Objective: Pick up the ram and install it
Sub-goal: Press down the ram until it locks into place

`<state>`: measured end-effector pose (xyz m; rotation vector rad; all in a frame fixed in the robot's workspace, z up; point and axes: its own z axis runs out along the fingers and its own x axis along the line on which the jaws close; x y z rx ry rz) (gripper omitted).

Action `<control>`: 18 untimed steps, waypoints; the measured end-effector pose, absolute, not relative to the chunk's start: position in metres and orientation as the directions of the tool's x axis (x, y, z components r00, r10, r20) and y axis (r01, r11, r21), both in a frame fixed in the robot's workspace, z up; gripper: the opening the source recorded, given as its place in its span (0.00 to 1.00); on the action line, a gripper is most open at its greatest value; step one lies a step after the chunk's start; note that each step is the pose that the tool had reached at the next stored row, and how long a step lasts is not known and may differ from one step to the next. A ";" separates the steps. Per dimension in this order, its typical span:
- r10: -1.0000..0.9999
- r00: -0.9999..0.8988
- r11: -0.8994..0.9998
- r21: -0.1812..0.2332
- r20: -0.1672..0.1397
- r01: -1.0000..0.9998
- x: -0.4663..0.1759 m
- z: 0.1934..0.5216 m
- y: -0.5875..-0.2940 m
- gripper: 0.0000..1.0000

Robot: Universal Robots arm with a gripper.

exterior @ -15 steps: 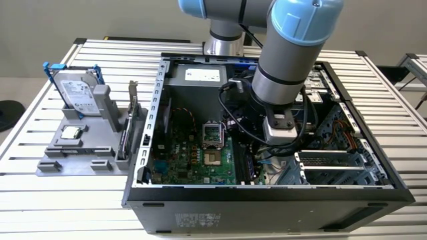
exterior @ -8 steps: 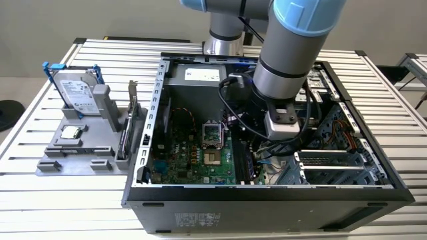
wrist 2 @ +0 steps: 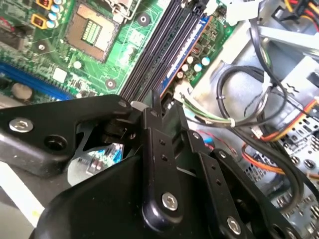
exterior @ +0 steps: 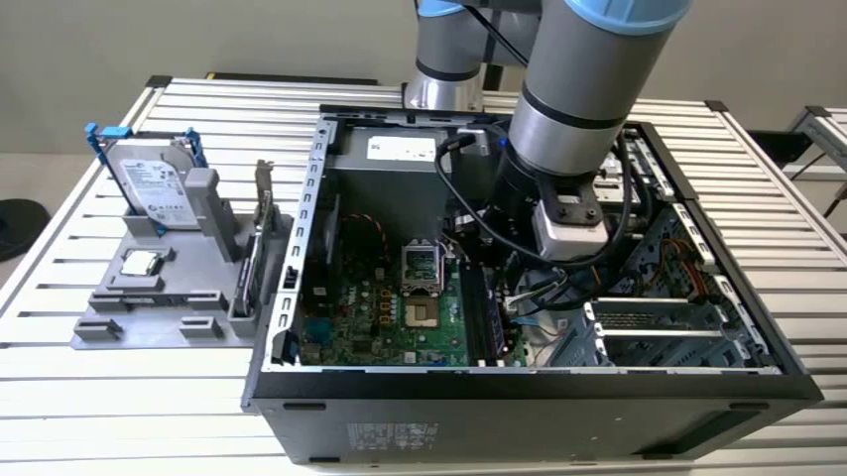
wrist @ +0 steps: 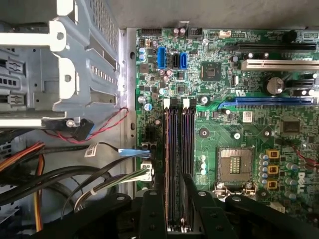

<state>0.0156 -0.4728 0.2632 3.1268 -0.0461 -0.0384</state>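
- While the arm reaches down into the open computer case [exterior: 530, 392], its gripper [wrist 2: 142, 105] sits low over the memory slots [wrist: 179, 149], which run down the middle of the first wrist view, so that it is lined up along their length.
- Black fingers [wrist: 152, 211] rise from the bottom edge of that frame on either side of one slot line. The jaws are pinched narrow, almost meeting at the tips in the second wrist view.
- A thin dark strip with bluish glints, which I take to be the ram [exterior: 501, 322], stands on edge just right of centre in the exterior view, directly under the gripper and along the motherboard's [exterior: 384, 312] right margin. The narrow grip suits a stick this thin, though the pictures do not settle whether it is seated or merely poised.
- White latches [wrist: 169, 103] cap the slots' upper ends, above centre in the first wrist view. I cannot tell if they are clipped in.
- Cable bundles [wrist: 75, 179] trail through the lower left of that view, reaching right up beside the slots but leaving the descent unobstructed.
- A grey parts stand [exterior: 159, 307] sits at the left of the exterior view, holding a hard drive [exterior: 149, 188] upright, right beside the case.
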 end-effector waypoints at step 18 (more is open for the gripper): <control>-0.030 0.999 -0.999 0.014 -0.024 -0.029 0.016 0.264 -0.473 0.00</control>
